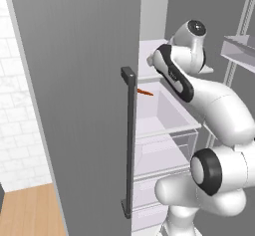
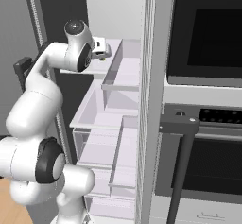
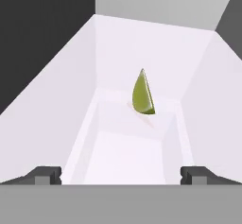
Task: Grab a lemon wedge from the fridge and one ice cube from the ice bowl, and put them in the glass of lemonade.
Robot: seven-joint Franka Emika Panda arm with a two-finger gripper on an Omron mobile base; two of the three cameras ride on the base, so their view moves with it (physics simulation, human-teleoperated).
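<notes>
The fridge [image 1: 74,80] stands open, its grey door swung toward me with a dark bar handle [image 1: 128,140]. My arm reaches into the white upper shelf space [image 2: 118,76]. In the hand view a yellow-green lemon wedge [image 3: 143,94] stands on its edge on the white shelf, straight ahead of my gripper [image 3: 121,176] and well apart from it. The two fingertips [image 3: 47,175] sit wide apart with nothing between them. From the right base view the hand [image 2: 101,48] is just inside the fridge opening. The ice bowl and the glass of lemonade are out of view.
A thin orange item [image 1: 145,92] lies in the open white bin above a clear drawer [image 1: 164,115]. White drawers [image 2: 108,161] stack below. A black wall oven [image 2: 208,29] with a bar handle [image 2: 182,124] is right of the fridge. A door shelf [image 1: 239,51] juts out at right.
</notes>
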